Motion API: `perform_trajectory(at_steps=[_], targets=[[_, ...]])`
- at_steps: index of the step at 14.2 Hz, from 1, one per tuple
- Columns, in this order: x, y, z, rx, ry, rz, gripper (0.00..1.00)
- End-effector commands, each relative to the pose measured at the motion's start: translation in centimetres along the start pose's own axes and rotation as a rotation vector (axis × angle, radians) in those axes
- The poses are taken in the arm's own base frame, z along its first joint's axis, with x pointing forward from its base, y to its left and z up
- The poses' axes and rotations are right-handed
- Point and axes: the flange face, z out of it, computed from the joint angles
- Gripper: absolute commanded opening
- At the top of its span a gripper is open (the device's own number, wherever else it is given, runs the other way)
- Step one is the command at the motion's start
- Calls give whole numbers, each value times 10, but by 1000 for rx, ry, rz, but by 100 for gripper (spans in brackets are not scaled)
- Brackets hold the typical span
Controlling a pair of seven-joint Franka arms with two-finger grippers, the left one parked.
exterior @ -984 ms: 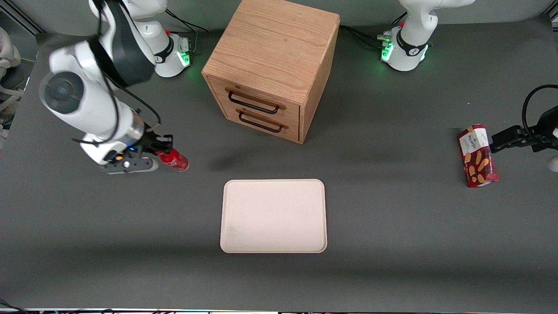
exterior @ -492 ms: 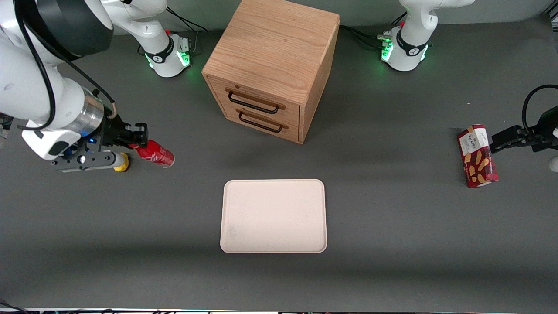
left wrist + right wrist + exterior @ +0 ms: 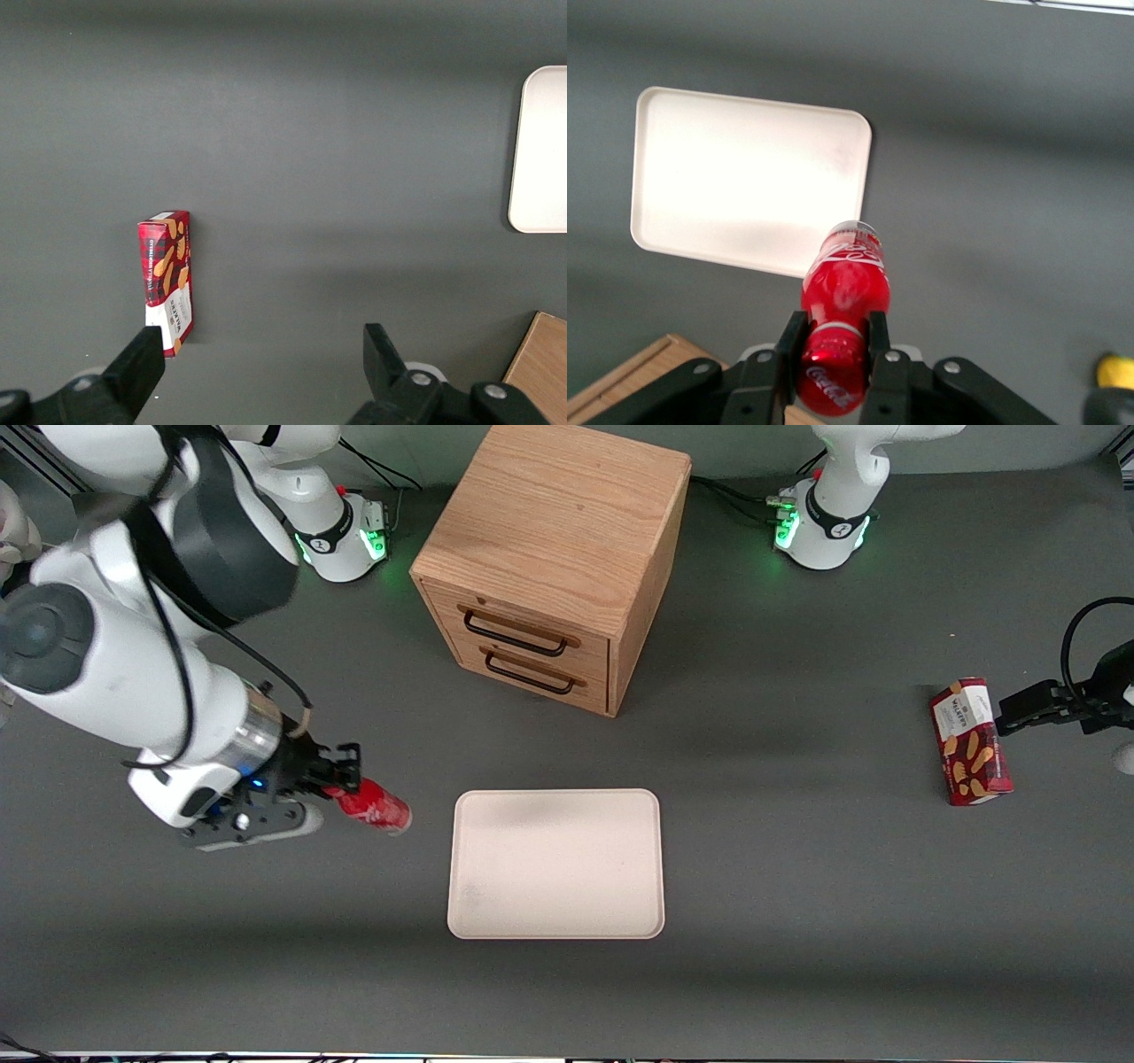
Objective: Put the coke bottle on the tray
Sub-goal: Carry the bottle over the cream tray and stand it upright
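Observation:
My right gripper [image 3: 341,784] is shut on the coke bottle [image 3: 374,807], a small shiny red bottle with white lettering, and holds it in the air, tilted toward the tray. The bottle hangs just off the tray's edge at the working arm's end. In the right wrist view the two fingers [image 3: 790,341] clamp the bottle [image 3: 843,297] on both sides, with my gripper [image 3: 834,335] above the table. The pale cream-pink tray [image 3: 555,864] lies flat and bare nearer the front camera than the cabinet; it also shows in the right wrist view [image 3: 744,181].
A wooden drawer cabinet [image 3: 554,558] with two black handles stands farther from the front camera than the tray. A red snack box [image 3: 969,742] lies toward the parked arm's end of the table. A yellow lump [image 3: 1114,370] shows in the right wrist view.
My right gripper has carried the bottle toward the tray and nearer to the front camera. The yellow lump seen beside the gripper half a second ago is now hidden in the front view.

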Motion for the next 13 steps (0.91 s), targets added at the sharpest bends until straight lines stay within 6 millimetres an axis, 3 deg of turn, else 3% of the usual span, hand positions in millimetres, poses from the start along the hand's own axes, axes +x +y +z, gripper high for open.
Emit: perform_trajectory(at_steps=[1, 8, 13], targets=[[23, -11, 29, 16, 48, -1, 0], [52, -36, 150, -30, 83, -48, 0], [54, -41, 203, -43, 63, -53, 0]])
